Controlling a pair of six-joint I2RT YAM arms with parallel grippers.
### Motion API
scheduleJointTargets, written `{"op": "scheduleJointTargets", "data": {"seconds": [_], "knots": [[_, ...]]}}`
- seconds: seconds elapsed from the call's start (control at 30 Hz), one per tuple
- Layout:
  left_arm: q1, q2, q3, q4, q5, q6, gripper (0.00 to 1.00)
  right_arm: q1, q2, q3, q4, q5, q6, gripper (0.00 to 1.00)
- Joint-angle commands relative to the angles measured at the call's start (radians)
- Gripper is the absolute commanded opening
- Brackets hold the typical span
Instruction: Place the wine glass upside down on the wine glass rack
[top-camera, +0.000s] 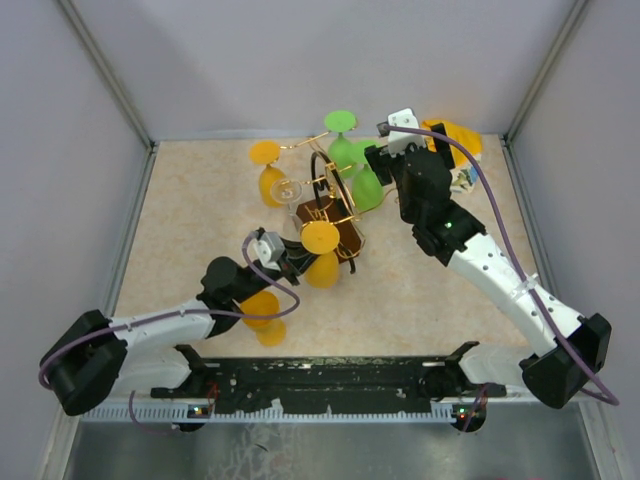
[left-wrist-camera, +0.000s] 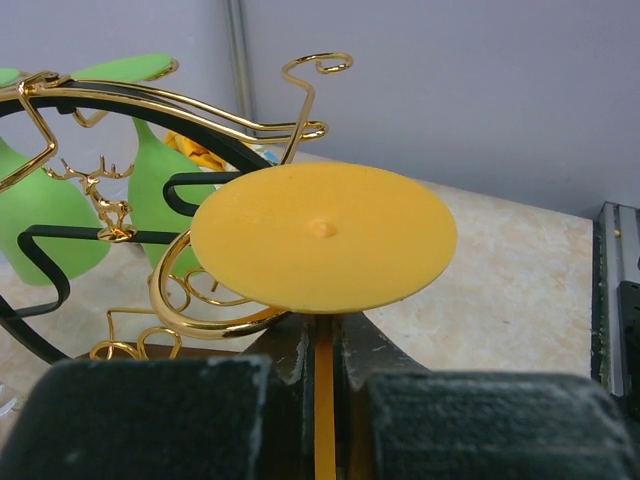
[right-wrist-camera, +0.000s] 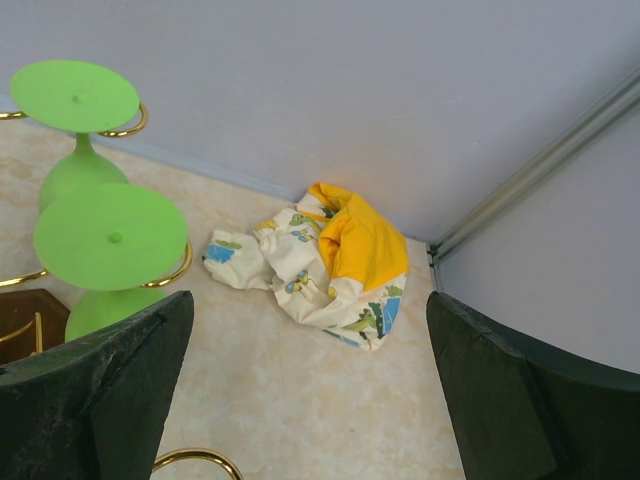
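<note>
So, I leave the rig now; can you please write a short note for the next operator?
Left gripper: shut on the stem of the orange wine glass, held foot up beside a gold curl of the wine glass rack; not yet released.
Right gripper: open, empty, near the two green glasses.
Done: these and, it seems, a second orange glass hang upside down on the rack.
Left: seat the held glass, release; a third orange glass is off the rack.
</note>
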Motion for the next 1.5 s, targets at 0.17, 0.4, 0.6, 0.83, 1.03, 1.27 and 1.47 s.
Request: {"op": "scheduleJointTargets", "data": {"seconds": [0.17, 0.4, 0.6, 0.83, 1.03, 1.27, 1.47], "knots": [[-0.002, 0.061, 0.029, 0.131, -0.116, 0.031, 0.00, -0.005, -0.002, 0.038, 0.038, 0.018, -0.024, 0.99], [-0.001, 0.062, -0.003, 0.176, -0.214, 0.042, 0.00, -0.006, 0.008, 0.033, 0.040, 0.018, -0.027, 0.99], [0.000, 0.027, -0.040, 0.181, -0.301, 0.048, 0.00, -0.006, 0.012, 0.030, 0.040, 0.015, -0.024, 0.99], [0.000, -0.009, -0.068, 0.173, -0.334, 0.061, 0.00, -0.006, 0.012, 0.032, 0.038, 0.016, -0.020, 0.99], [-0.002, -0.085, -0.090, 0.106, -0.286, 0.065, 0.00, -0.005, 0.010, 0.032, 0.036, 0.016, -0.017, 0.99], [-0.002, -0.112, -0.059, -0.019, -0.171, 0.080, 0.00, -0.006, 0.008, 0.033, 0.027, 0.014, -0.006, 0.99], [-0.007, -0.091, -0.035, -0.066, -0.130, 0.078, 0.17, -0.005, 0.003, 0.037, 0.021, 0.013, -0.004, 0.99]]}}
